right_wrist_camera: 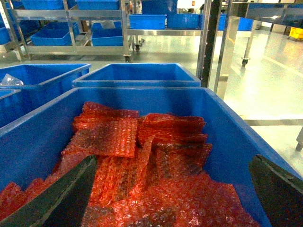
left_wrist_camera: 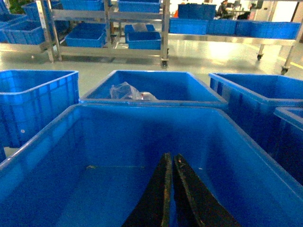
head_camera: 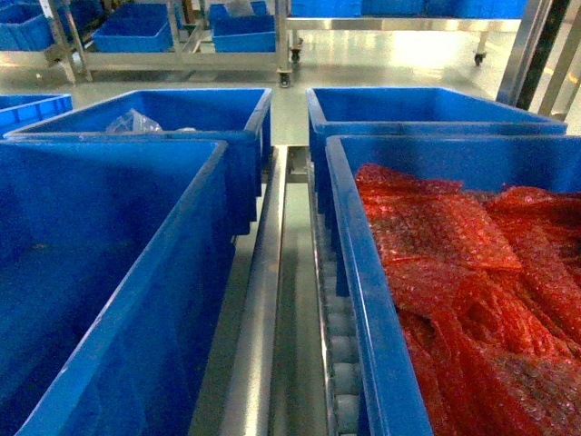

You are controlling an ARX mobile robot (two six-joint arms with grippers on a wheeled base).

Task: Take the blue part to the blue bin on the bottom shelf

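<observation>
No blue part shows in any view. My left gripper (left_wrist_camera: 170,156) is shut, its black fingers (left_wrist_camera: 158,194) pressed together with nothing between them, low over an empty blue bin (left_wrist_camera: 142,132). That same bin (head_camera: 91,227) fills the near left of the head view. My right gripper (right_wrist_camera: 173,161) is open and hangs over another blue bin (right_wrist_camera: 227,127) filled with red bubble wrap (right_wrist_camera: 142,156). Neither gripper appears in the head view. Between the bins run a steel rail (head_camera: 259,300) and white rollers (head_camera: 343,363) of the shelf.
Behind the empty bin, a further blue bin (head_camera: 182,109) holds a crumpled clear plastic bag (head_camera: 134,121). A fourth blue bin (head_camera: 427,109) stands at the back right. Steel racks with more blue bins (head_camera: 136,32) line the far side of the floor.
</observation>
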